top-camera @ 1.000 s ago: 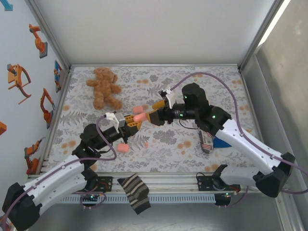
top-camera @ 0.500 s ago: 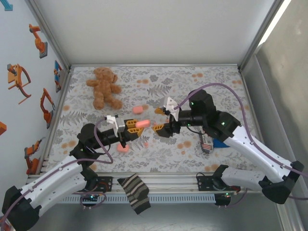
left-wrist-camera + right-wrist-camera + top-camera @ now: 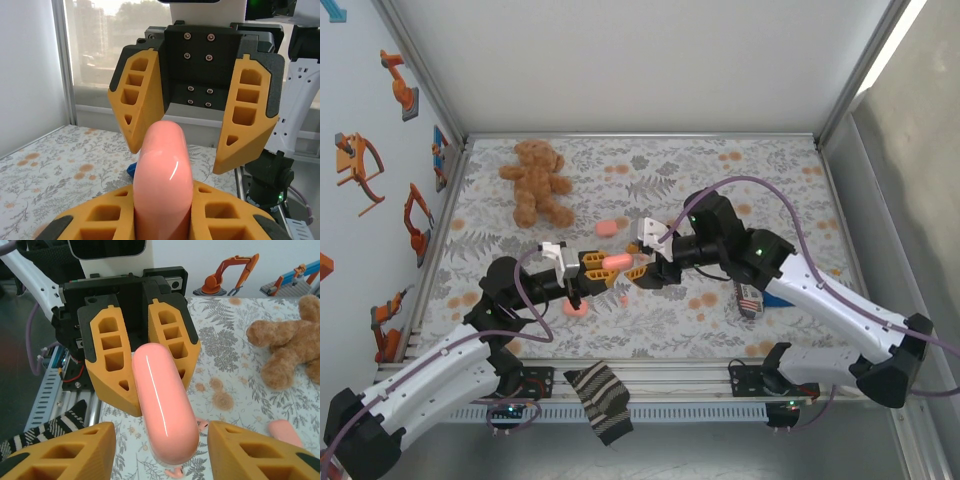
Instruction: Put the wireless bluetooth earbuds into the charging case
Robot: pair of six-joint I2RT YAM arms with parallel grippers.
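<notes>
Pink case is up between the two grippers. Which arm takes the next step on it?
Right. The left gripper is shut on the pink case, holding it up. The right gripper faces it, jaws open either side of the free end, so it likely only needs to close.

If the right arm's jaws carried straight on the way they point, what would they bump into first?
The pink case, held by the left gripper. It pokes toward the right gripper, whose open jaws flank its tip; the gap looks tiny, though depth is unclear.
</notes>
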